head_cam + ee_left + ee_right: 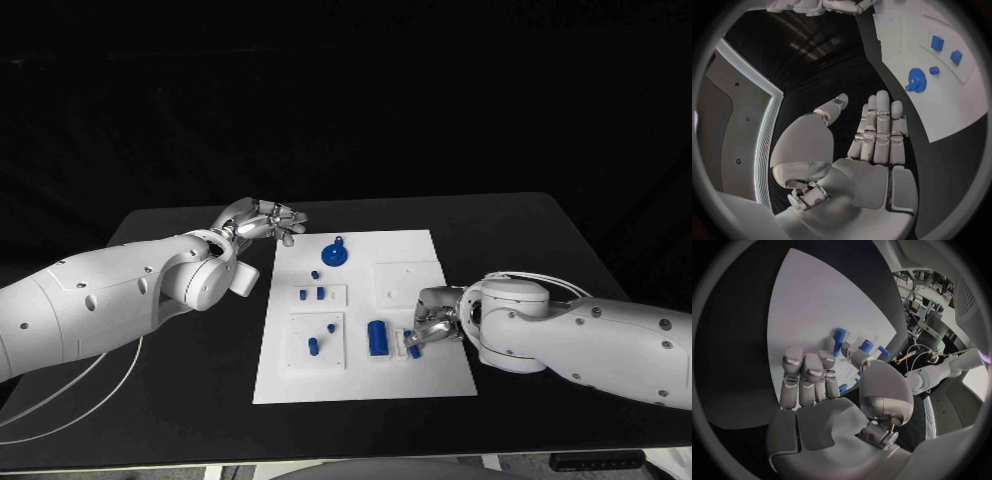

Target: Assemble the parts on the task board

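The white task board (pixel 361 380) lies mid-table. A blue round part with a handle (pixel 335 256) (pixel 916 80) sits near its far edge. Small blue pieces (pixel 310 294) (pixel 937 43) stand in white blocks on its left half. A blue cylinder (pixel 378 337) (pixel 839 340) stands near the right side. My left hand (pixel 267 222) (pixel 879 135) hovers off the board's far left corner, fingers apart, holding nothing. My right hand (pixel 433 325) (pixel 807 385) is at the board's right edge beside the cylinder, gripping a small blue piece (pixel 414 350) (pixel 842 388) between thumb and finger.
A raised white block (pixel 405 280) sits on the board's right half, just beyond my right hand. Black table (pixel 173 400) surrounds the board, and a white cable (pixel 58 395) loops off my left arm at the near left.
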